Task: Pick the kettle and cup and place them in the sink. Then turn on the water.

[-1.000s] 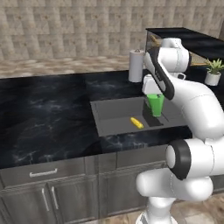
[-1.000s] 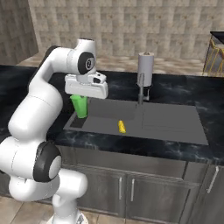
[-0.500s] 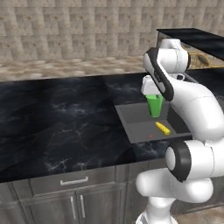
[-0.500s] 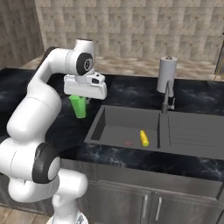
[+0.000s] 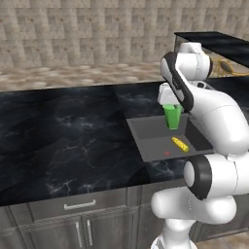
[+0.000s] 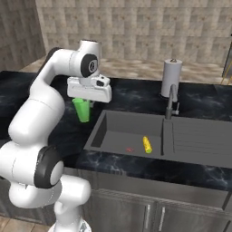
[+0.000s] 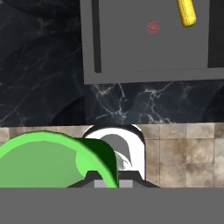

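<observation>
My gripper (image 6: 85,100) is shut on the green cup (image 6: 83,110), which hangs upright in the air close to the left rim of the grey sink (image 6: 117,128). From the left base the cup (image 5: 172,116) appears under the hand, over the far edge of the sink (image 5: 151,141). The hand view has the cup (image 7: 43,159) at the lower left by my gripper (image 7: 107,176), with the sink (image 7: 131,57) above. No water runs from the slim faucet (image 6: 170,102). The kettle is out of view.
A small yellow object (image 6: 147,144) and a red spot (image 6: 129,149) lie on the basin floor. The ribbed drainboard (image 6: 199,138) is right of the faucet, and a paper-towel roll (image 6: 171,78) stands behind it. Black marble counter (image 5: 63,136) stretches left.
The whole picture has shifted in both base views, so the base has driven along the counter. The cup stays held in the shut gripper throughout.
</observation>
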{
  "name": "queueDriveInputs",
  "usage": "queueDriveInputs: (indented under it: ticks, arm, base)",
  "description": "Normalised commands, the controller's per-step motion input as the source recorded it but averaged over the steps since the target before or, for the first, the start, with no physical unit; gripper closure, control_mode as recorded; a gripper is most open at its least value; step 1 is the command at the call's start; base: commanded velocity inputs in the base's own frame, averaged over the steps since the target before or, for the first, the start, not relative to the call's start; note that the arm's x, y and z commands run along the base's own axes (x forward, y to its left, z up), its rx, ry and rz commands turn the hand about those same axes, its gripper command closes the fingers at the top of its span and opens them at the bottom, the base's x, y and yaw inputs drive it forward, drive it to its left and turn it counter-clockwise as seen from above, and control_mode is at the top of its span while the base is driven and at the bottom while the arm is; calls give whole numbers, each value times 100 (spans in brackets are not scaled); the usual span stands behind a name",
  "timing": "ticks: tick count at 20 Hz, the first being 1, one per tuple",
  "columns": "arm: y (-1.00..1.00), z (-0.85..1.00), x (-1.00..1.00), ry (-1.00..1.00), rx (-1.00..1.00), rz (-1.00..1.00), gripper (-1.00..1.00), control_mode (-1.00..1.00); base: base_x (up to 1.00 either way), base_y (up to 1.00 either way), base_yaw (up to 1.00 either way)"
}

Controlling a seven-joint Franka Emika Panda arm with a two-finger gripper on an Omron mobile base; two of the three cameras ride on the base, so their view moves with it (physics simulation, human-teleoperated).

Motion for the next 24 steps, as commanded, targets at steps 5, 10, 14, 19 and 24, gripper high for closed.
queueDriveInputs:
  ticks: [5, 10, 14, 19, 24]
  arm:
    - [-2, -2, 31, 0, 0, 0, 100, -100]
    - [-11, -35, 59, -1, 0, 0, 100, -100]
    - [-8, -38, 71, 0, 0, 0, 100, -100]
    - [-14, -38, 43, 0, 0, 1, 100, -100]
    - [-30, -41, 28, 0, 0, 6, 100, -100]
  base:
    - [6, -1, 0]
    - [0, 0, 0]
    - [0, 0, 0]
    - [0, 0, 0]
    - [0, 0, 0]
